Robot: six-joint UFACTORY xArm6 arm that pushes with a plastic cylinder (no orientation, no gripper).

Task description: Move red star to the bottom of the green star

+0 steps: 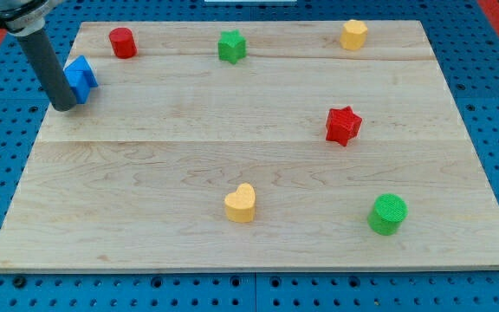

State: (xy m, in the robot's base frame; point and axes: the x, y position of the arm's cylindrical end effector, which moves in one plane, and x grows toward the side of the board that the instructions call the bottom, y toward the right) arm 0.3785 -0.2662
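Wooden board (pixel 258 251) on a blue pegboard bench (pixel 492 52), eight blocks spread wide across it, only the two blue ones touching.

Red star (pixel 343 126) at mid-height on the view's right, well apart from everything. Green star (pixel 231 46) near the top edge, slightly left of centre. Target spot, judged from the task: bare wood just below green star, toward the view's bottom. Red star therefore up and to the left of where it needs pushing from; likely contact side its lower right face.

My tip (pixel 62 107) down on the board at the far left, just beside one blue block (pixel 81 77), at its lower left edge; touching or a hair apart, cannot tell. No jaws on this tool, so nothing to open or close, nothing held: plain dark rod, leaning up out of the top left corner. Far from red star, nearly the whole board width between them. Task judged not yet begun on the star itself.

Elsewhere: red cylinder (pixel 122 42) top left, right of blue blocks; yellow hexagon (pixel 353 34) top right; yellow heart (pixel 241 204) lower centre; green cylinder (pixel 388 214) lower right. Path from red star to the target looks open, no block between. Route for the tip across the middle also free, heart and green cylinder lying below it.

Risk, as a guess: star shape prone to turning off a single-point push, so a centred line of push wanted.
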